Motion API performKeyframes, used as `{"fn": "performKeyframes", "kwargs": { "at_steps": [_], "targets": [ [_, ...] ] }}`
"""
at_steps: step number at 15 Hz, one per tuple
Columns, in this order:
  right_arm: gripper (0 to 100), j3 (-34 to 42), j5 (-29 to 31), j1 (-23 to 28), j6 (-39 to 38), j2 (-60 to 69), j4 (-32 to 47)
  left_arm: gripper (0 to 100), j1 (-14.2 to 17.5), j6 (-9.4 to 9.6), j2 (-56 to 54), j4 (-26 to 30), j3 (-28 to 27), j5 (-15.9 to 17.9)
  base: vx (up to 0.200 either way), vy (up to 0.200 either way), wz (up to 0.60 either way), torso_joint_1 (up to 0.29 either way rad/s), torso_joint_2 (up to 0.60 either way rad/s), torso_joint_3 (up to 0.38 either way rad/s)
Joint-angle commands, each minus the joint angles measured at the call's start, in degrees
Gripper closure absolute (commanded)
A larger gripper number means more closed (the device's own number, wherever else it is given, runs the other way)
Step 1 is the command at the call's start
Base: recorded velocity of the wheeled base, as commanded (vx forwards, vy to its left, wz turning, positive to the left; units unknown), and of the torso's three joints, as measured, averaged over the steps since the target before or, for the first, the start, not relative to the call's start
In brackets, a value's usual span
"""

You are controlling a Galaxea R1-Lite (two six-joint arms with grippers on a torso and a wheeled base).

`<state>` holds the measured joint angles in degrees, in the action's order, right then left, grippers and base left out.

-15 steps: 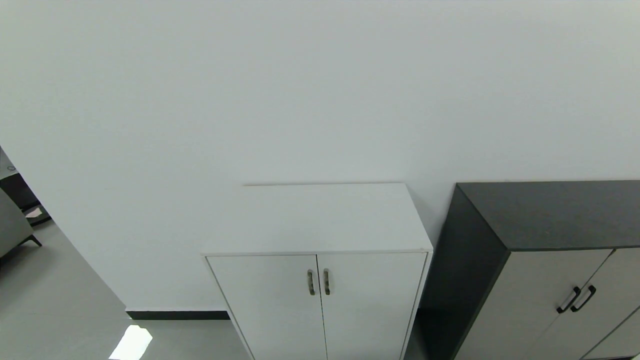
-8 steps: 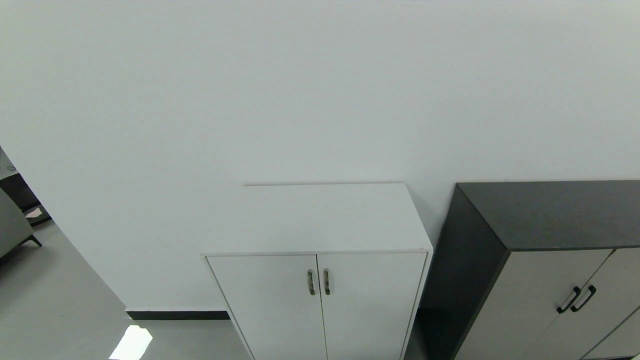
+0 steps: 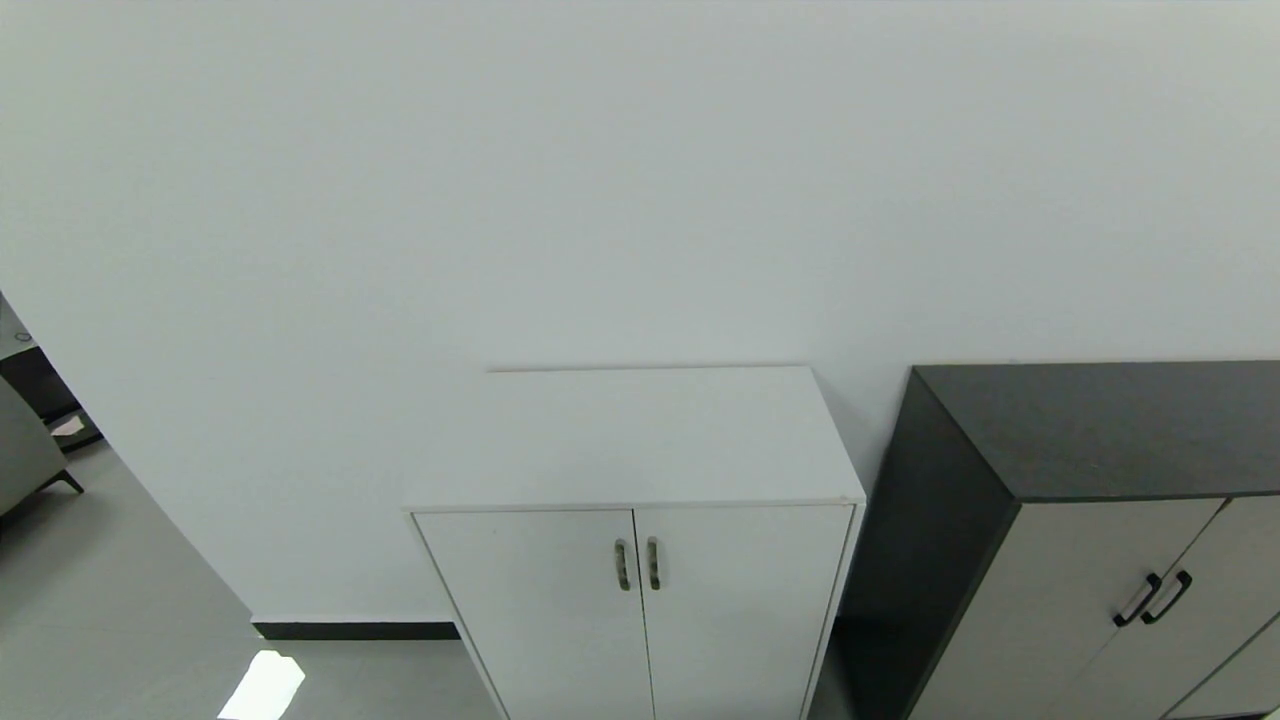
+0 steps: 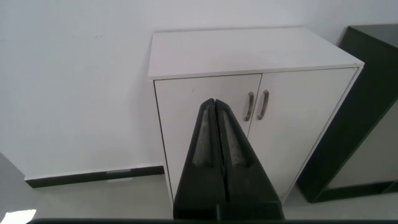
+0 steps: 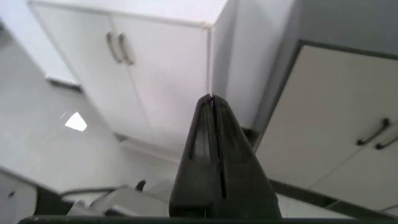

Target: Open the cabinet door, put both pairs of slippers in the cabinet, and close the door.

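A white cabinet [image 3: 640,440] stands against the wall with both doors closed and two brass handles [image 3: 637,564] side by side at the centre seam. The left wrist view shows the same white cabinet [image 4: 249,56] and its handles [image 4: 256,105] some way off, beyond my left gripper [image 4: 214,102], whose black fingers are pressed together with nothing between them. My right gripper [image 5: 211,99] is shut and empty too, held away from the white cabinet [image 5: 155,62] near its right corner.
A dark cabinet [image 3: 1090,430] with grey doors and black handles [image 3: 1155,598] stands just right of the white one. Grey floor [image 3: 100,600] lies open to the left, with a chair leg [image 3: 65,482] at the far left edge. A black skirting strip [image 3: 355,630] runs along the wall.
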<state>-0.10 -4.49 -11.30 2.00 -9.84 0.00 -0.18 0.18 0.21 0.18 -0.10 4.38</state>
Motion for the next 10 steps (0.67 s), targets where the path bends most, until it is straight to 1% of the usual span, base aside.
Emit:
{"fn": "performKeyframes", "kwargs": {
  "at_steps": [1,2,4,5,6,10],
  "targets": [
    [100,0.1,0.2,2.9,-0.8,4.1,0.0,100,0.0,-0.01,0.1,0.0,0.0,0.0,0.000,0.000,0.00,0.000,0.00,0.000],
    [100,0.1,1.2,2.9,-2.0,4.1,0.0,100,0.0,-0.01,0.1,0.0,0.0,-0.2,0.000,0.000,0.00,0.000,0.00,0.000],
    [100,0.0,1.8,2.9,-1.9,4.1,0.0,100,0.0,-0.01,0.1,0.0,0.0,-0.2,0.000,0.000,0.00,0.000,0.00,0.000],
    [100,0.0,4.8,2.9,-2.0,4.1,0.0,100,0.0,-0.09,0.1,0.0,0.0,-0.2,0.000,0.000,0.00,0.000,0.00,0.000],
    [100,0.0,6.1,2.9,-2.2,4.1,0.1,100,0.0,-0.01,0.1,0.0,0.0,-0.2,0.000,0.000,0.00,0.000,0.00,0.000],
    [100,-0.1,6.4,3.7,-1.9,4.1,0.1,100,0.0,-0.09,0.1,0.0,0.0,-0.2,0.000,0.000,0.00,0.000,0.00,0.000]
  ]
}}
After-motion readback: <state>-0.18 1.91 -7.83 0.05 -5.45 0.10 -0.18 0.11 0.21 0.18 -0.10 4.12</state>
